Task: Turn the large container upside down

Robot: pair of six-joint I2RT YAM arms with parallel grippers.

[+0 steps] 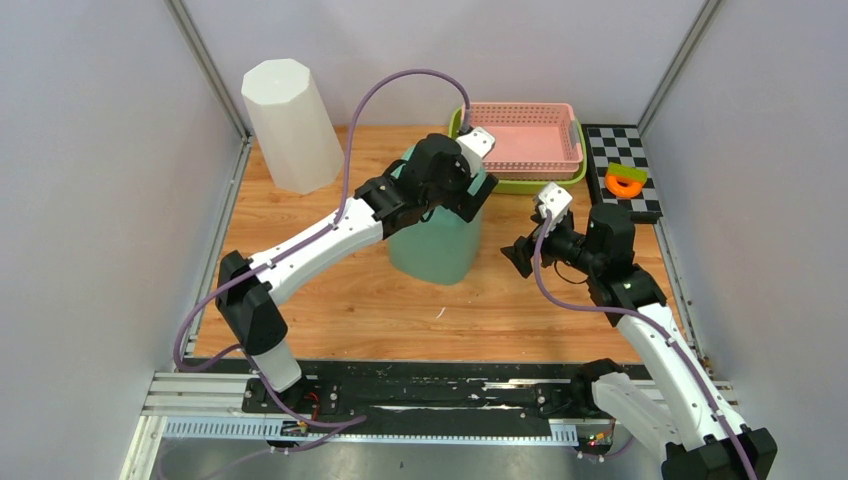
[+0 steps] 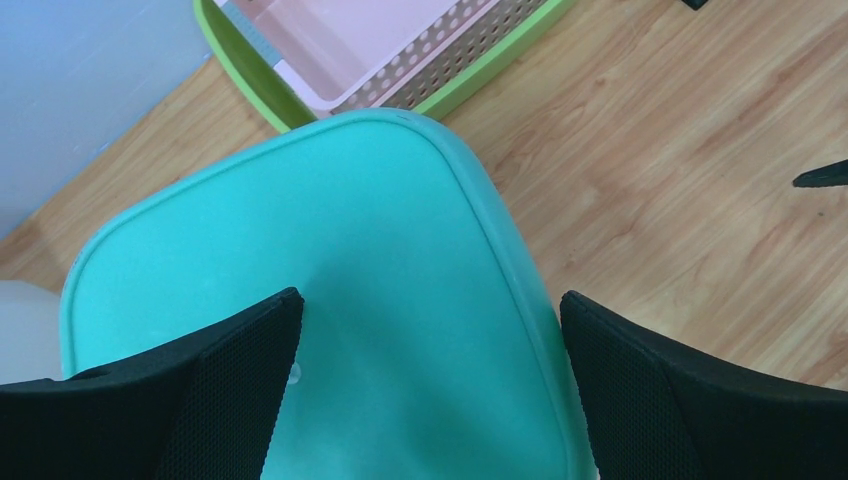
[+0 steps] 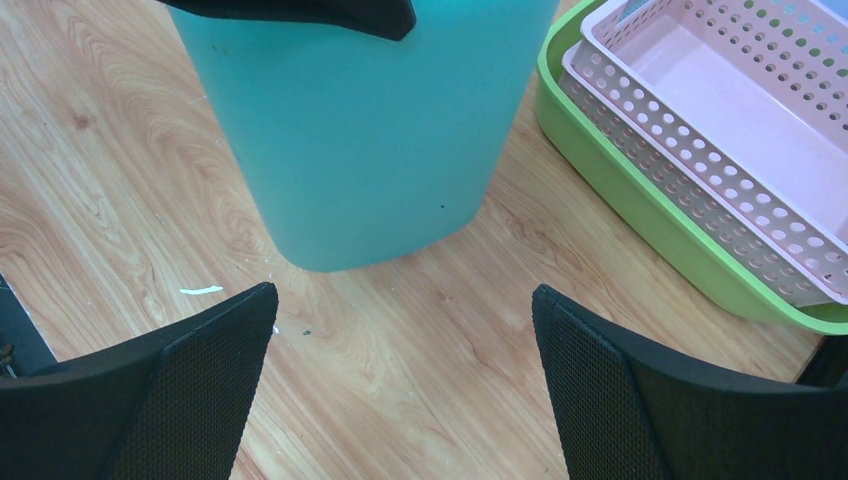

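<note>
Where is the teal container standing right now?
In the top view, the teal container stands mid-table under the left end effector, just in front of the green tray holding the pink basket.

- 2 tall containers: teal container [image 1: 435, 245], white container [image 1: 290, 125]
- 2 nested baskets: pink basket [image 1: 525, 140], green basket [image 1: 540, 186]
- 1 checkerboard [image 1: 612, 143]
- 1 orange ring [image 1: 626, 182]
- 2 grippers: left gripper [image 2: 428, 300], right gripper [image 3: 405, 290]
</note>
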